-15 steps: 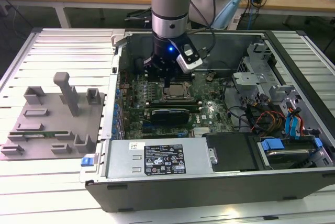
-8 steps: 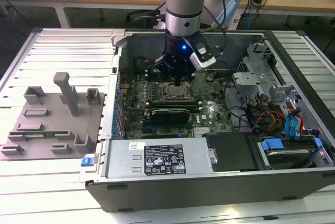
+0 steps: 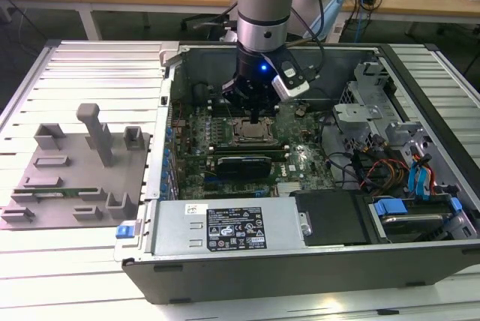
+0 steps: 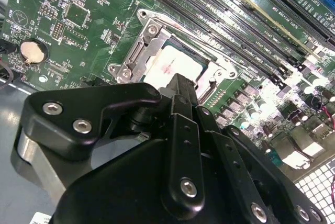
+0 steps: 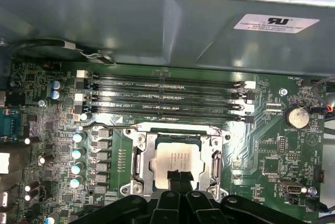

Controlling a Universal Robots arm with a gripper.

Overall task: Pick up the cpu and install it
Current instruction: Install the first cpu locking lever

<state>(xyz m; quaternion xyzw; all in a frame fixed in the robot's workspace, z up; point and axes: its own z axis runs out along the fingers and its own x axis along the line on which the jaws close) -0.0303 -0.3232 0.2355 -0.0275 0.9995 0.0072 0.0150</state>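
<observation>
While arm reaches down into open computer case (image 3: 300,272) on slatted worktop (image 3: 67,283), pincer (image 5: 176,176) sits low over socket (image 5: 140,161) on green motherboard (image 5: 272,145). Cpu (image 5: 175,156) lies flat inside socket's metal frame, silvery top up. In first wrist view black fingertips (image 5: 170,176) drawn together, thin slit between, nothing clamped, tips over cpu's edge; touching or just above, cannot tell. Memory slots (image 5: 167,98) run just beside socket. Grey tray (image 3: 75,178) on worktop at exterior view's left, close beside case.
</observation>
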